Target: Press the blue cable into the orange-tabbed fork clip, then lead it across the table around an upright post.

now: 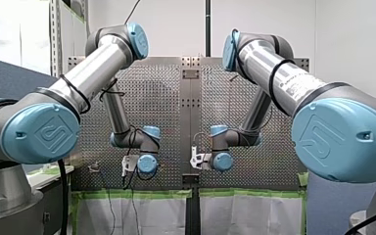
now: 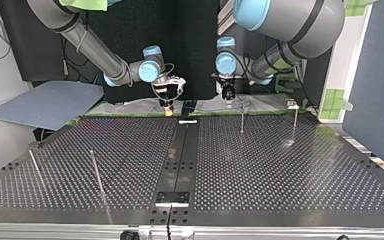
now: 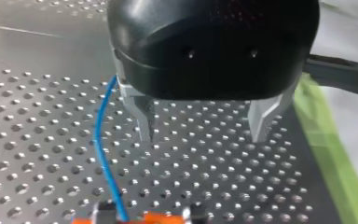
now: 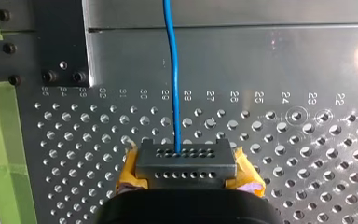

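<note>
In the left wrist view my left gripper (image 3: 204, 133) hangs over the perforated table, its metal fingers (image 3: 144, 122) wide open with nothing between them. The blue cable (image 3: 103, 154) runs just outside one finger and down into the orange-tabbed clip (image 3: 137, 218). In the right wrist view my right gripper (image 4: 185, 161), with yellow pads (image 4: 129, 173), holds a dark block full of holes; the blue cable (image 4: 173, 79) runs straight ahead from it. In the top view both grippers hover at the table's far edge: my right gripper (image 2: 167, 102) left of the centre strip, my left gripper (image 2: 228, 95) right of it.
Thin upright posts stand on the table in the top view: two at the far right (image 2: 242, 120) (image 2: 295, 125) and two at the near left (image 2: 96, 172) (image 2: 35, 167). Green tape (image 4: 2, 135) lines the table's edge. A dark centre strip (image 2: 177, 160) divides the plate.
</note>
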You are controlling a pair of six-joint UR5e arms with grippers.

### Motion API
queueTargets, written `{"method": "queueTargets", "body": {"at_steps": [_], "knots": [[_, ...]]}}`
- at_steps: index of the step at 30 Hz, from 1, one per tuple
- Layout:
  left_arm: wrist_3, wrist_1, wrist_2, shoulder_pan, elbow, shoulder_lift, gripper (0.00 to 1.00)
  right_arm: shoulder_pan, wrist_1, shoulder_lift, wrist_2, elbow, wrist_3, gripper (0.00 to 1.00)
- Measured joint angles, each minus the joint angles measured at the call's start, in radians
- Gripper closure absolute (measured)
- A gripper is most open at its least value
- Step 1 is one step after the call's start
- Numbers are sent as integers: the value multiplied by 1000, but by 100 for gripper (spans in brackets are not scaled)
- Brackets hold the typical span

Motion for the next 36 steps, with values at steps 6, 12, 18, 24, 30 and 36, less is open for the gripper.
{"method": "queueTargets", "body": {"at_steps": [6,12,18,24,30,36], "knots": [[21,-9,-10,-11,-12,2,0,-1,0,0,0,0,-1,100],[20,-5,-26,-21,-13,18,0,-1,-1,0,0,0,-1,100],[0,-3,-34,-33,-14,58,0,-1,-1,1,0,0,-1,100],[-28,7,-27,-40,-14,73,0,-2,-2,3,0,0,-4,100],[-41,46,-12,-34,-13,73,0,-2,-2,5,1,0,-6,100],[-46,60,-6,-16,-10,68,0,1,-3,7,1,0,-6,100]]}}
